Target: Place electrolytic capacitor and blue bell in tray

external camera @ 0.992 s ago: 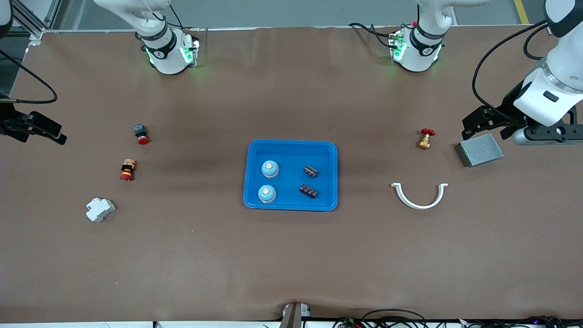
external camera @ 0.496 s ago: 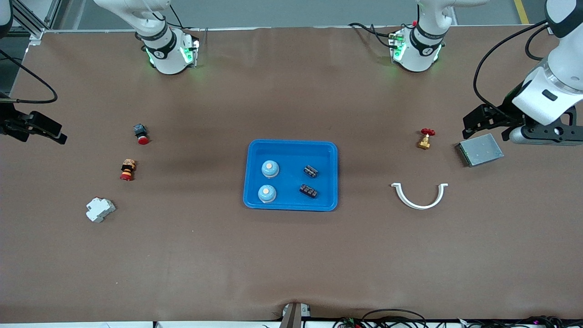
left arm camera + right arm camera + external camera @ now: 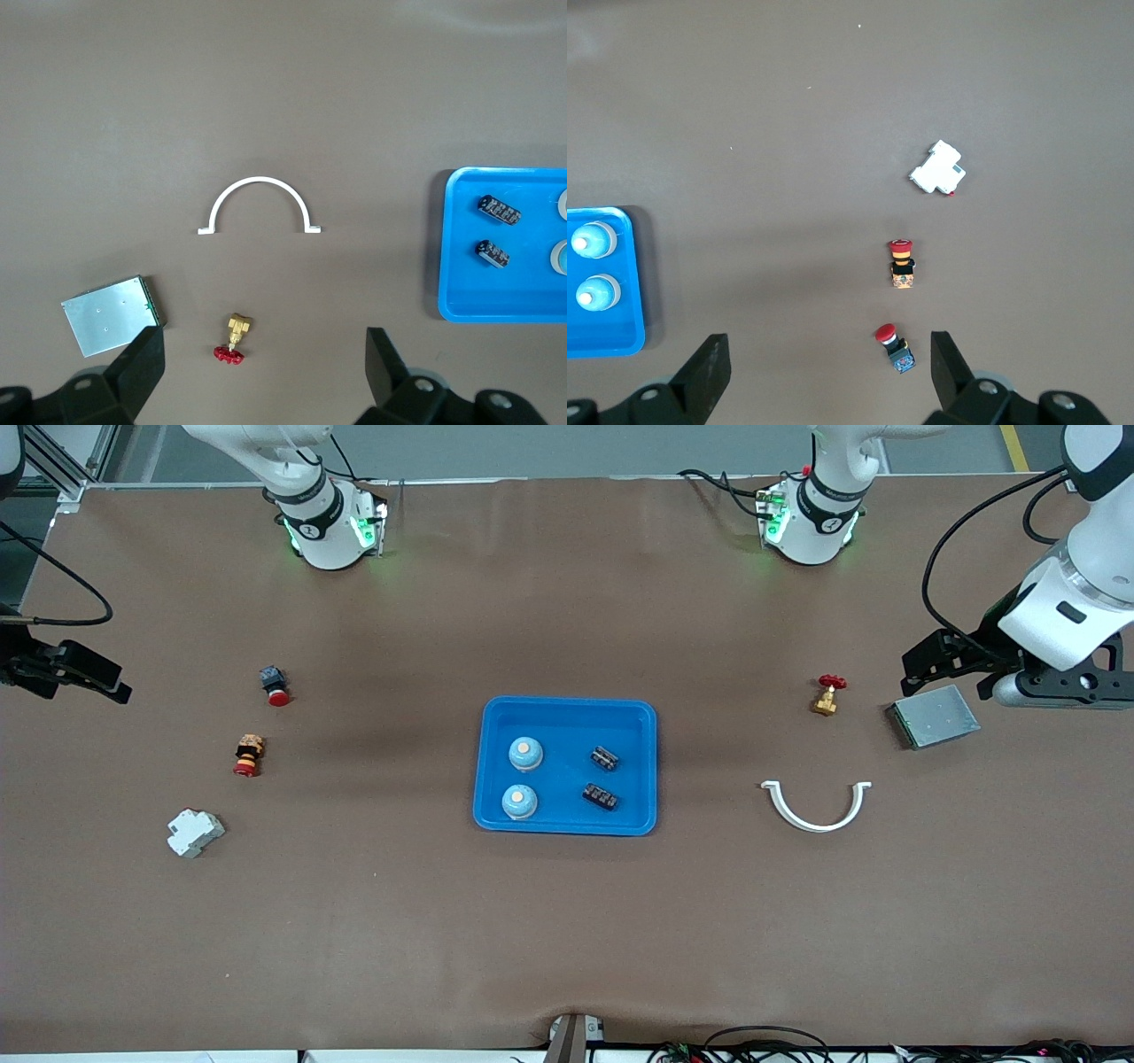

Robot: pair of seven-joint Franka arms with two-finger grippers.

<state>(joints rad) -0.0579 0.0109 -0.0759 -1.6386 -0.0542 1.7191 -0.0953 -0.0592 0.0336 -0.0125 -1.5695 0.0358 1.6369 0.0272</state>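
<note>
The blue tray (image 3: 567,702) lies mid-table. Two blue bells (image 3: 525,753) (image 3: 520,802) stand in it on the side toward the right arm. Two dark electrolytic capacitors (image 3: 605,758) (image 3: 600,796) lie in it on the side toward the left arm. The left wrist view shows the tray (image 3: 461,310) with both capacitors (image 3: 500,209) (image 3: 492,253). The right wrist view shows the tray (image 3: 607,341) with both bells (image 3: 592,240) (image 3: 594,294). My left gripper (image 3: 939,664) (image 3: 266,363) hangs open and empty over the table by the grey metal box. My right gripper (image 3: 97,677) (image 3: 830,367) hangs open and empty over the right arm's end.
Toward the left arm's end lie a brass valve with a red handle (image 3: 827,695), a white half-ring (image 3: 816,806) and a grey metal box (image 3: 935,716). Toward the right arm's end sit a red push button (image 3: 275,685), a red-and-yellow button (image 3: 249,755) and a white breaker (image 3: 194,832).
The left arm's hand has not moved. The right arm and everything on the table have stayed put.
</note>
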